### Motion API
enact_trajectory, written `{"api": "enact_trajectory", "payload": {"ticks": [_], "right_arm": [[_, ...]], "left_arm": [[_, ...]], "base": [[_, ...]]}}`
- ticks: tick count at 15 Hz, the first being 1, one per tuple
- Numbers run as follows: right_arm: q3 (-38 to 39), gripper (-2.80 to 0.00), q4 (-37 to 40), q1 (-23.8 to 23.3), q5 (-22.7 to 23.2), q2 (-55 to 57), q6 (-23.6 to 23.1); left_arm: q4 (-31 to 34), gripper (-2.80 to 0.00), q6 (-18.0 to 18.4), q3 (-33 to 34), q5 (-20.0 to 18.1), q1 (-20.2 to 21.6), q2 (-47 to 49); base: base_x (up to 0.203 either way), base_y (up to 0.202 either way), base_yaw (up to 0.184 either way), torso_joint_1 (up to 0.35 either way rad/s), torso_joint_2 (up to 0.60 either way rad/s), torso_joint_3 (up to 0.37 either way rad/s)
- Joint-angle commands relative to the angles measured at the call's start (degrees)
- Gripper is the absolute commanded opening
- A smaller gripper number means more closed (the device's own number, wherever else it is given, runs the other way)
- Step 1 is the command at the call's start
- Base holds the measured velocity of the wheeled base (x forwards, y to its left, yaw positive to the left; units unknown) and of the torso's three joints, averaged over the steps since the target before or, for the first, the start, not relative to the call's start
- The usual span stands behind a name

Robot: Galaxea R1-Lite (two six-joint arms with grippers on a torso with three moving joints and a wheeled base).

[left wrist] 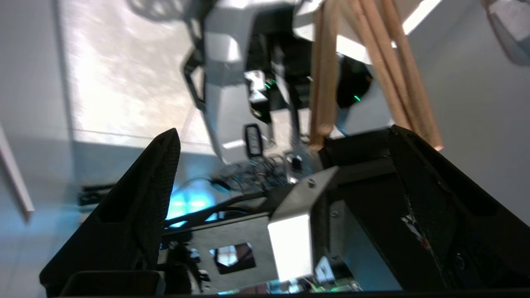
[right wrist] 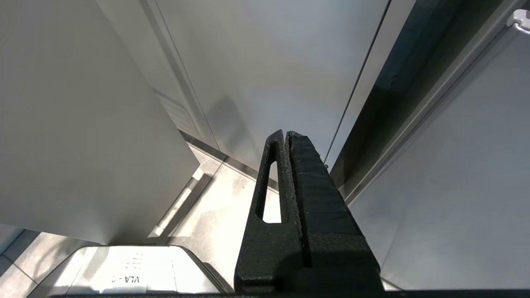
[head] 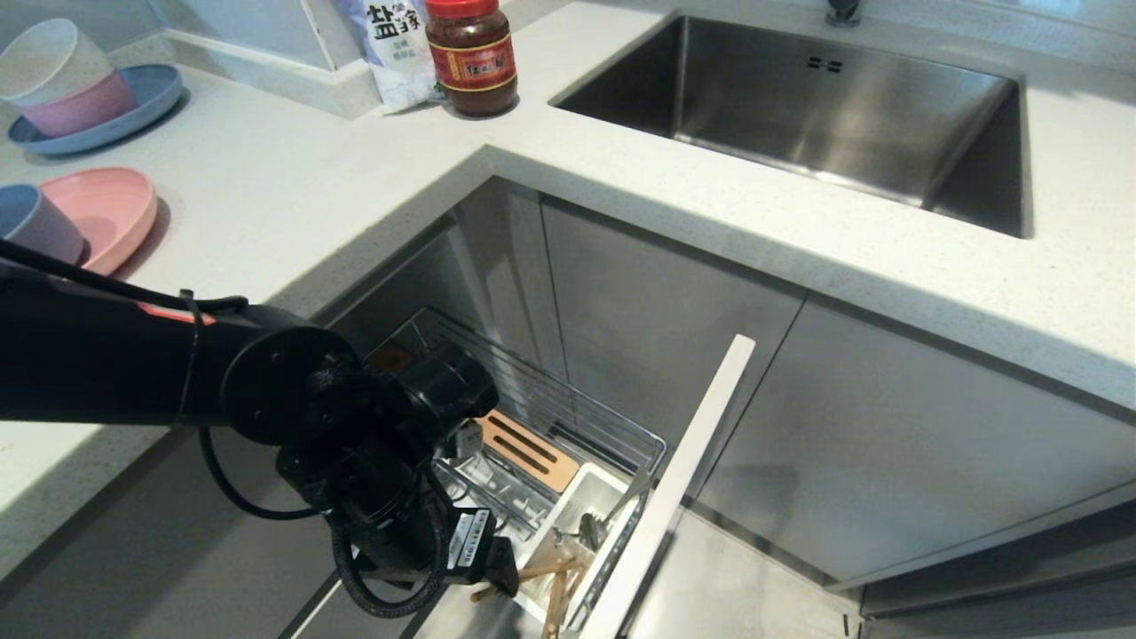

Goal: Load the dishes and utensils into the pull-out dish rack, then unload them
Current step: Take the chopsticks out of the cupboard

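Note:
The pull-out dish rack stands drawn out below the counter, with its wooden block, white utensil cup and pale front panel. In the cup stand the chopsticks, a steel spoon and a steel fork. My left gripper hangs low beside the cup. In the left wrist view the left gripper is open with nothing between its fingers, and the chopsticks pass just past one fingertip. The pink plate and blue-grey bowl sit on the counter at far left. My right gripper is parked, shut.
Cream and pink bowls stacked on a blue plate, a salt bag and a red-lidded jar stand at the counter's back. The steel sink lies at the right. Grey cabinet doors flank the rack.

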Motion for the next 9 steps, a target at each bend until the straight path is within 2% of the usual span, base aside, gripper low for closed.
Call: {"api": "enact_trajectory", "payload": {"ticks": [1, 4, 9], "right_arm": [[0.09, -2.80, -0.02, 0.05, -0.01, -0.24, 0.00], [0.09, -2.80, -0.03, 0.00, -0.01, -0.24, 0.00], [0.09, -2.80, -0.03, 0.05, -0.01, -0.24, 0.00]], "left_arm": [[0.32, 0.00, -0.05, -0.65, -1.03, 0.89, 3.44], [0.86, 0.00, 0.05, -2.15, -3.47, 1.27, 6.71], [1.75, 0.00, 1.95, -3.47, -3.84, 2.77, 10.65]], "base": [[0.000, 0.000, 0.000, 0.000, 0.00, 0.000], [0.000, 0.000, 0.000, 0.000, 0.00, 0.000], [0.000, 0.000, 0.000, 0.000, 0.00, 0.000]]}}
